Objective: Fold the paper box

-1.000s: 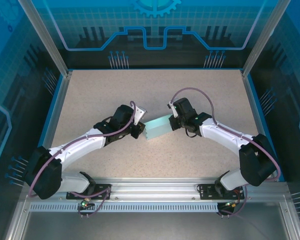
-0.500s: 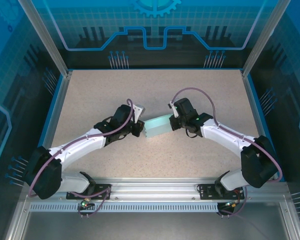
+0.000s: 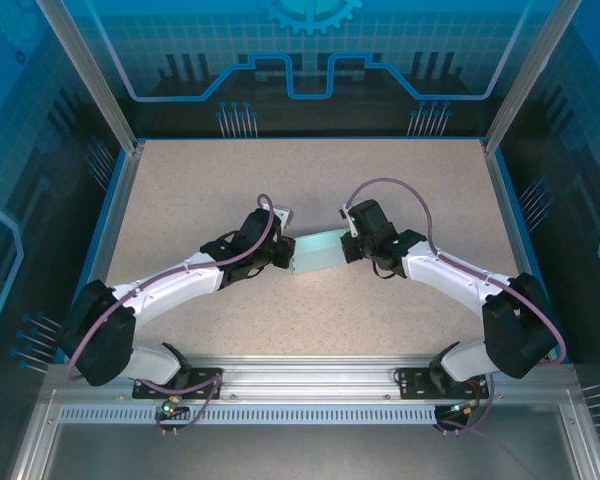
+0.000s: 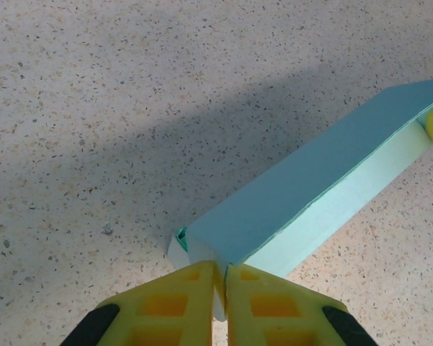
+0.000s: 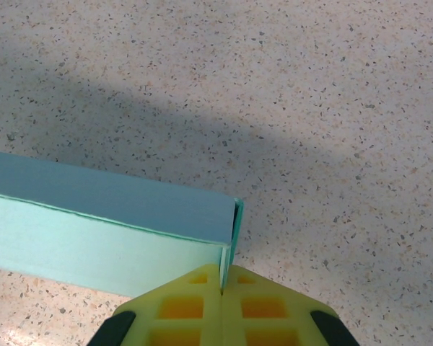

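The paper box (image 3: 318, 250) is a pale light-blue, long flat closed box, held just above the speckled table between my two grippers. My left gripper (image 3: 287, 256) is shut on the box's left end. In the left wrist view its yellow fingers (image 4: 180, 303) pinch a thin white end flap, and the box (image 4: 310, 187) runs away to the upper right. My right gripper (image 3: 348, 243) is shut on the opposite end. In the right wrist view its fingers (image 5: 260, 310) clamp the box's (image 5: 108, 216) end edge, where a side flap stands slightly ajar.
The speckled tabletop (image 3: 200, 190) lies on all sides of the box. Blue side rails (image 3: 110, 210) and the clear enclosure walls border it. Both arm bases sit on the metal rail (image 3: 300, 385) at the near edge.
My left arm has reached slightly forward, so the box's left end has shifted slightly away. The right gripper has barely moved. Both grips stay closed.
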